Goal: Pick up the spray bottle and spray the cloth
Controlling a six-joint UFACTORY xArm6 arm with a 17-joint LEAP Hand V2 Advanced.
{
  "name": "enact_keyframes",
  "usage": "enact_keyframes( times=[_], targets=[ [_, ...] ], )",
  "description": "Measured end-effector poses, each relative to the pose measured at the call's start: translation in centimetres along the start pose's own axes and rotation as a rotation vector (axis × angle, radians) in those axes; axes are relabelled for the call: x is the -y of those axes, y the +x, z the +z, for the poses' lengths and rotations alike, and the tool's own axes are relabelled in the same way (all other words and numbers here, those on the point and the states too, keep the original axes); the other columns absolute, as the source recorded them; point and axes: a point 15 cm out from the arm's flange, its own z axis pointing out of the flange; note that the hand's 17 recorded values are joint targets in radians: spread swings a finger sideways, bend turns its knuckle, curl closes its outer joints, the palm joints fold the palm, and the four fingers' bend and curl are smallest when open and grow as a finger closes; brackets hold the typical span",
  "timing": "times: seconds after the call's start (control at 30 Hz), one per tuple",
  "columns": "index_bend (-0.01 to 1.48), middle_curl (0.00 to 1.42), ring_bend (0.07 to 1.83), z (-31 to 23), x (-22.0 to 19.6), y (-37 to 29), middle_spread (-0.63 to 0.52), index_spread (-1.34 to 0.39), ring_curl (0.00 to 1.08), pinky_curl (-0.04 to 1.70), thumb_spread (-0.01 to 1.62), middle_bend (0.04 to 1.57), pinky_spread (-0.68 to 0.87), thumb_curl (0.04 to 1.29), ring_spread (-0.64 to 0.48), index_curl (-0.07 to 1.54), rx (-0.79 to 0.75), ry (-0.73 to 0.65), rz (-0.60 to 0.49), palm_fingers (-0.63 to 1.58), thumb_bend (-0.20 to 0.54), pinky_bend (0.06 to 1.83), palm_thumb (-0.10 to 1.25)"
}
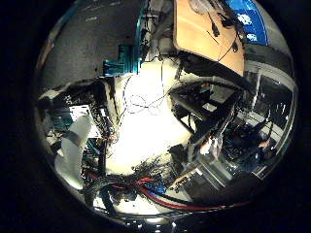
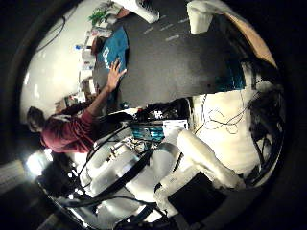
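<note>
Teal folded cloth flat on dark grey worktop, a person's hand pressing its edge. Spray bottle nowhere identifiable. Hand lifted well above; finger posture impossible to tell.

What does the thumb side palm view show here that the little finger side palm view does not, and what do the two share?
Only the thumb side view shows a person's hand flat on a teal cloth that lies on the dark table, and a white finger of the hand reaching across the view. No spray bottle can be made out.

The little finger side view shows more of a tan wooden board and black frames on the floor.

Both share the dark table, a teal clamp at its edge, and the bright white floor.
</note>
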Motion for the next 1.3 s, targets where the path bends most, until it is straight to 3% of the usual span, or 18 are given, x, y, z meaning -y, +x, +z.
enact_keyframes(
  times=[0.47, 1.3],
  targets=[
    [0.33, 0.29, 0.17, 0.1, 0.1, 0.0, 0.1, -0.39, 0.12, 0.32, 1.13, 0.19, 0.39, 0.29, 0.22, 0.38, 0.008, 0.002, 0.002, 0.06, -0.018, 0.2, 0.76],
    [0.17, 0.28, 0.19, -0.5, 3.0, 0.3, 0.14, -0.33, 0.18, 0.34, 1.15, 0.19, 0.38, 0.29, 0.22, 0.34, 0.119, 0.185, 0.071, 0.0, -0.016, 0.26, 0.76]
  ],
)
